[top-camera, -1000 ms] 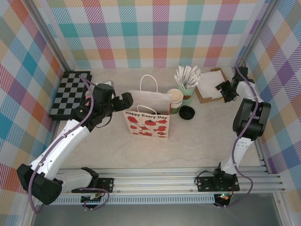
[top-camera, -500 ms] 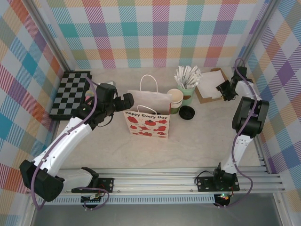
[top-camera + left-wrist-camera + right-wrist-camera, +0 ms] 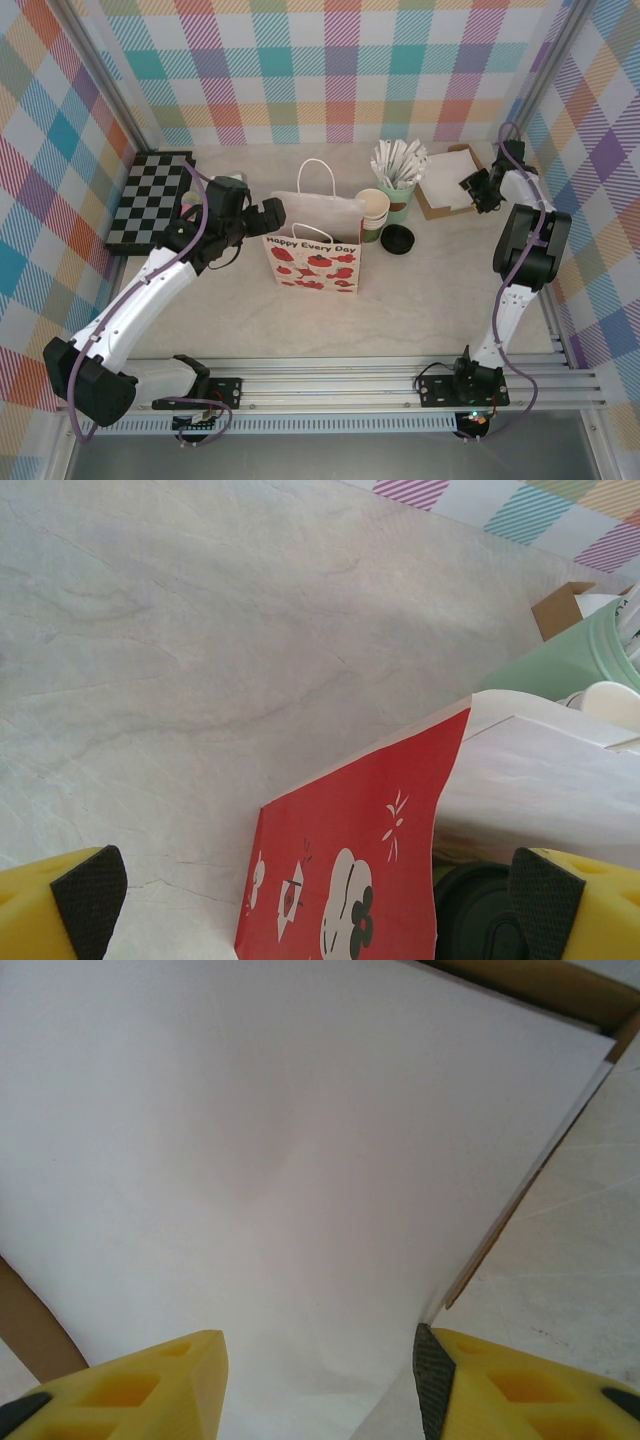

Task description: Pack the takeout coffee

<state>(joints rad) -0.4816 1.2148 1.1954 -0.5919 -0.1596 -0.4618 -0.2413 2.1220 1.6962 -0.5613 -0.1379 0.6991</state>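
The takeout coffee (image 3: 397, 239) stands upright near the centre of the overhead view. It is inside the printed paper bag (image 3: 312, 262), to the left of the stack of lidless cups (image 3: 373, 212). Nothing holds it, but packing is already under way, with the coffee in the bag.

The left gripper (image 3: 262, 215) hovers at the bag's left edge with its fingers (image 3: 90, 900) spread wide. In the left wrist view the bag's red side panel sits between them, not yet pinched. The right gripper (image 3: 472, 188) is at the upper right, well apart from the coffee and over the white paper in the cardboard tray (image 3: 428, 205). Its fingers (image 3: 150, 1385) stand partly apart with nothing clamped between them; whether they touch the sheet I cannot tell.

As I judge it, the left fingers should catch the bag's edge to steady or widen its narrow mouth. The right arm should then close its fingers on the white paper in the tray.
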